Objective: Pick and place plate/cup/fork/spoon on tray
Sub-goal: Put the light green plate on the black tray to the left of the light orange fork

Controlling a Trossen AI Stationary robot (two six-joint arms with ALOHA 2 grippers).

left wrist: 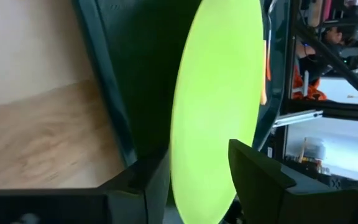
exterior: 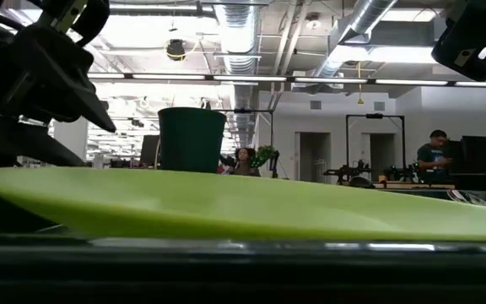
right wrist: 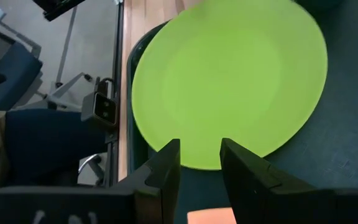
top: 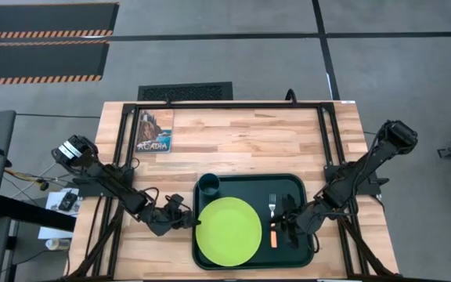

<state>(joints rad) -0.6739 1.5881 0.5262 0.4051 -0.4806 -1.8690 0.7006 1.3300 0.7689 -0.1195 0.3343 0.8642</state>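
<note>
The orange-handled utensil (top: pixel 274 235) at the tray's (top: pixel 300 184) three o'clock, well below the right hand's (top: pixel 290 232) narrowly parted fingers, was judged light, stiff, slippery, best pinched mid-handle.

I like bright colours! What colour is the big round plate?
Lime green. The plate shows best in the high view, lying on the dark green tray.
</note>
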